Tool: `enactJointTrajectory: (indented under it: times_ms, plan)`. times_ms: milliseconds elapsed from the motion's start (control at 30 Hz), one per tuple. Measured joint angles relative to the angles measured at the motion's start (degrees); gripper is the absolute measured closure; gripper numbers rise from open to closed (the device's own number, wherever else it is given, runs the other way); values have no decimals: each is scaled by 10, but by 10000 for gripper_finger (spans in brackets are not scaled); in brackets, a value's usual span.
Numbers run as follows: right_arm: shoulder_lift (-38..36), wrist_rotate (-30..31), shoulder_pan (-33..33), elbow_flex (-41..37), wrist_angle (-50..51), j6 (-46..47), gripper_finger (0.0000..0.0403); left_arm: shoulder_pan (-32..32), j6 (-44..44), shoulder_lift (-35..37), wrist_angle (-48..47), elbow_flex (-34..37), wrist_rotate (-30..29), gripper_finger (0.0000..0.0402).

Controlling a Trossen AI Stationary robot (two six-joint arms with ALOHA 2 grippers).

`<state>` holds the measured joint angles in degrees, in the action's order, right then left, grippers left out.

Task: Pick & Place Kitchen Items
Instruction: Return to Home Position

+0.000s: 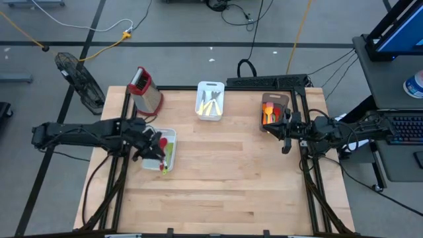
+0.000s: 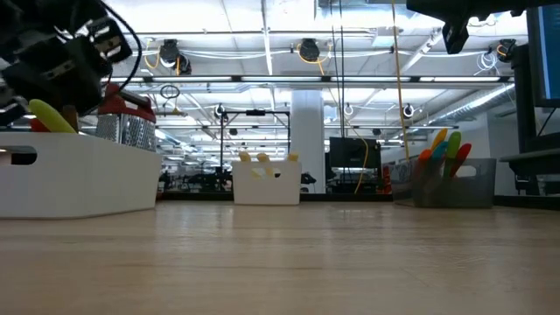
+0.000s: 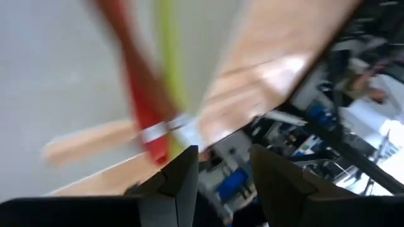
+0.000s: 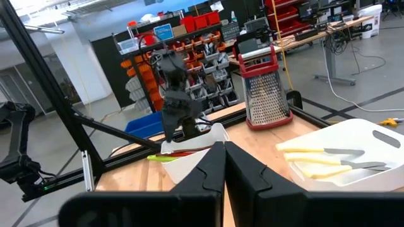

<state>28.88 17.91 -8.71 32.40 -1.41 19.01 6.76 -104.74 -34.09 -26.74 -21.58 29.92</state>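
Just beside the box grater [image 1: 144,89], your left gripper [image 3: 224,157] hovers over the white bin [image 1: 171,137], fingers spread with nothing between them. Below it lie a red spoon [image 3: 148,120], a yellow-green utensil [image 3: 169,69] and a wooden handle [image 3: 88,142], all inside that bin. Well apart from the grater, across the table [image 1: 218,178], your right gripper [image 4: 224,148] hangs with fingers pressed together, empty, beside the brown tray [image 1: 272,99] holding orange spatulas [image 1: 268,118].

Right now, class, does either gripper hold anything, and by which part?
Nothing is held. The left gripper is open and empty over the white bin; the right gripper is shut on nothing.
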Motion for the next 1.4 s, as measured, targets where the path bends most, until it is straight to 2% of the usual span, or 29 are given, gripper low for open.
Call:
enactJointTrajectory:
  times_ms: [200,367,500,700,833,900,967,1067,1267,1400]
  plan:
    - [0,0,0,0,0,-1,403,-1,128,43,0,-47,-152,252]
    - [-2,0,0,0,15,-2,403,-1,286,67,0,-102,-273,252]
    - [-10,-1,0,1,47,7,403,-1,435,77,1,-158,-336,252]
    - [-23,-1,0,1,93,61,402,-1,645,78,3,-243,-357,252]
    - [-26,-4,0,1,117,78,397,-1,769,84,10,-277,-361,252]
    - [-26,-18,0,1,123,78,395,-1,771,92,18,-279,-374,252]
    - [-26,-33,0,1,130,78,395,-1,728,96,19,-279,-386,252]
    - [-26,-47,0,1,135,76,397,-1,707,95,16,-279,-380,252]
    - [-26,-47,0,1,133,73,394,-7,814,93,36,-279,-328,252]
    - [-26,-47,0,1,133,73,396,-21,876,94,42,-279,-319,252]
